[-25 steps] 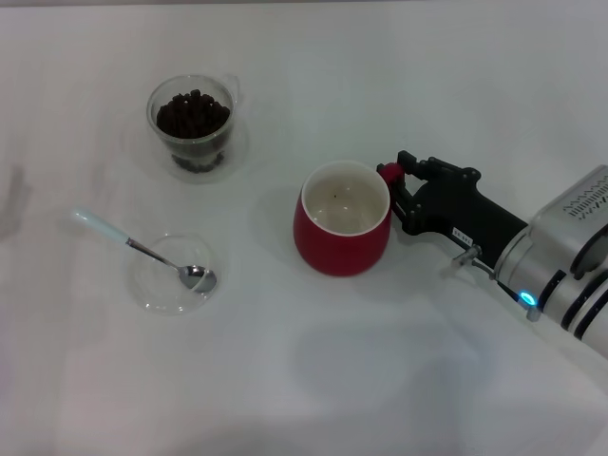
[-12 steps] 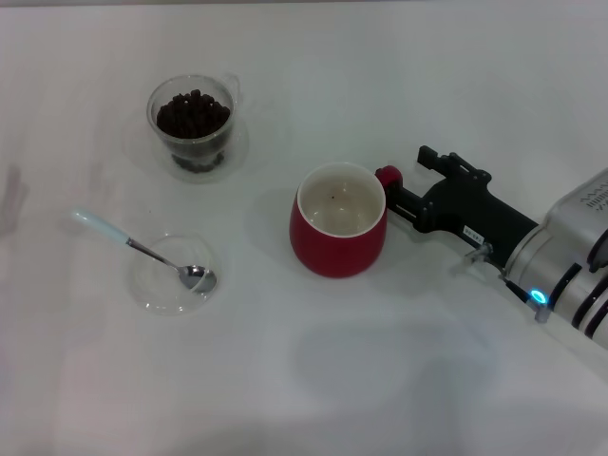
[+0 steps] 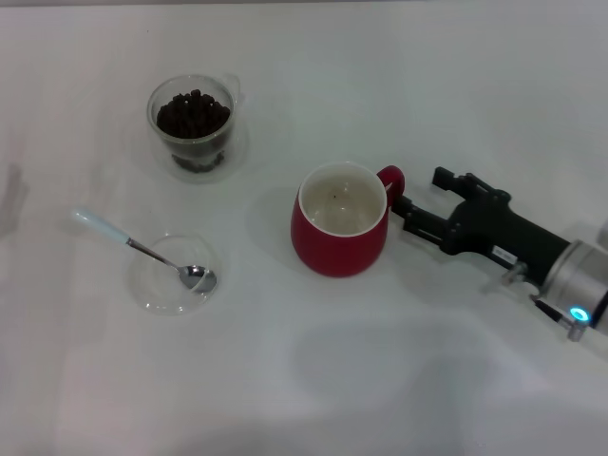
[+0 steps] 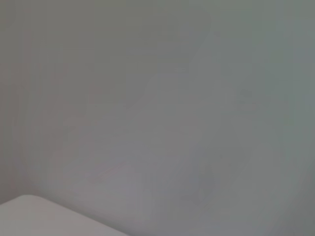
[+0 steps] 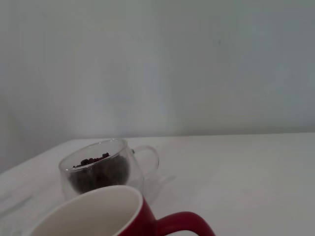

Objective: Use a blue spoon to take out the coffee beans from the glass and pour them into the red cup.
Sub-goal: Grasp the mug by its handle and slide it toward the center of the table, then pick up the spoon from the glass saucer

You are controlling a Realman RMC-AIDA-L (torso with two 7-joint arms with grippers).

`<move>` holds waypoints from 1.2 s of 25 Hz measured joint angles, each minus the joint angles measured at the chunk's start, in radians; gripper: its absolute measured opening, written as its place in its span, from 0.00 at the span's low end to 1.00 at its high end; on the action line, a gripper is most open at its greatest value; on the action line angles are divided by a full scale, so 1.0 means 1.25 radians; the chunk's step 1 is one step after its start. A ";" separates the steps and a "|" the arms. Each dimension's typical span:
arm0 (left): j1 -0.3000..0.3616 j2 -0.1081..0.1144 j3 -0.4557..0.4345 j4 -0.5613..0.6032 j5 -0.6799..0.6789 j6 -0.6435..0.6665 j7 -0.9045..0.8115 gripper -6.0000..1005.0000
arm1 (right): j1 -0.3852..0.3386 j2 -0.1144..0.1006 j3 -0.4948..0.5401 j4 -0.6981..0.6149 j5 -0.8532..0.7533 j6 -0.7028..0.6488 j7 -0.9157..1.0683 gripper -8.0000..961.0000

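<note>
Near the right edge of the tabletop (image 3: 399, 399), the right tool (image 3: 403, 211) lies just beside the red cup (image 3: 340, 234) handle, its jaws apart and holding nothing; the left tool is out of view. No scooping has begun: next, the blue spoon (image 3: 142, 249), resting in a shallow clear dish (image 3: 171, 275) toward the left edge, must be grasped. Coffee beans (image 3: 193, 114) fill the glass (image 3: 192, 125) toward the far-left corner; the cup looks nearly empty.

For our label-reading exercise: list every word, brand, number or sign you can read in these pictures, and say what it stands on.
No text can be read.
Small white label on the right end effector, on its black body: too small and blurred to read.
Red cup, glass, blue spoon, clear dish: no markings show.
Left wrist view: no text.
</note>
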 joint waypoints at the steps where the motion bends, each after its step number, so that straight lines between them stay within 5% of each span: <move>1: 0.000 0.000 0.000 0.000 0.000 0.000 0.000 0.88 | 0.000 0.000 0.000 0.014 -0.003 -0.017 0.013 0.90; 12: -0.006 0.001 0.000 0.001 0.000 0.001 -0.125 0.87 | -0.010 0.000 0.017 0.172 -0.025 -0.177 0.133 0.89; 17: 0.016 0.003 0.006 0.001 0.019 0.000 -0.435 0.88 | -0.007 -0.004 0.130 0.226 -0.017 -0.232 0.130 0.89; 22: 0.051 0.010 0.017 0.044 0.163 0.000 -0.710 0.87 | -0.003 -0.009 0.302 0.234 -0.017 -0.239 0.120 0.89; 30: 0.058 0.010 0.099 0.083 0.240 -0.026 -0.803 0.87 | 0.019 0.000 0.397 0.210 -0.014 -0.262 0.082 0.89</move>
